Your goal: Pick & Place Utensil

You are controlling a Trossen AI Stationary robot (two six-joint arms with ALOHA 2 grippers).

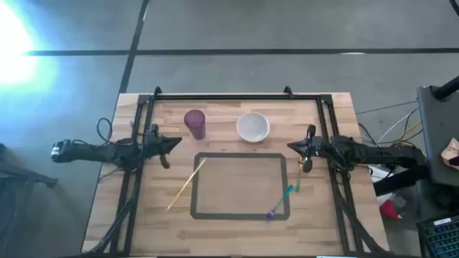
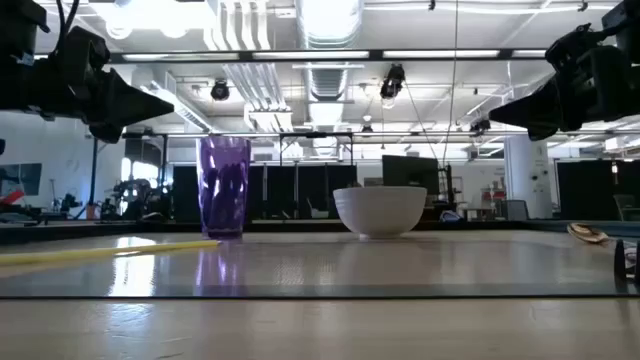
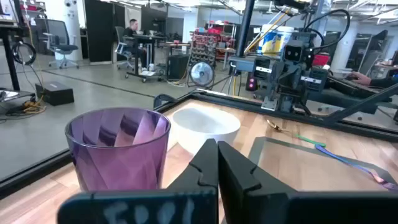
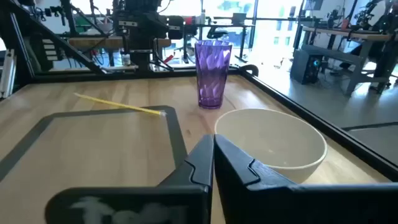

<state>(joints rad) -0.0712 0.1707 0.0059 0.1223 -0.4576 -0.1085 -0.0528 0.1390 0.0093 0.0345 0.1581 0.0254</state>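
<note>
With jaws closed on nothing, the left gripper (image 1: pixel 166 147) and right gripper (image 1: pixel 300 149) hover mid-frame at either side, leaving the yellow stick (image 1: pixel 186 183) and the colourful utensil (image 1: pixel 281 201) lower in the frame unobstructed for picking.

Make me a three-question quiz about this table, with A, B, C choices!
1. Where is the cup?
A. Left of the bowl
B. Inside the bowl
C. Inside the tape rectangle

2. What colour is the cup?
A. Green
B. Purple
C. Red

3. How do the left gripper's jaws stand?
A. Wide open
B. Shut on the straw
C. Shut on nothing

Answers:
1. A: the high view shows cup and bowl side by side beyond the rectangle, apart.
2. B: every view shows clear purple.
3. C: the left wrist view shows the jaws pressed together, and the straw lies on the table.
</note>
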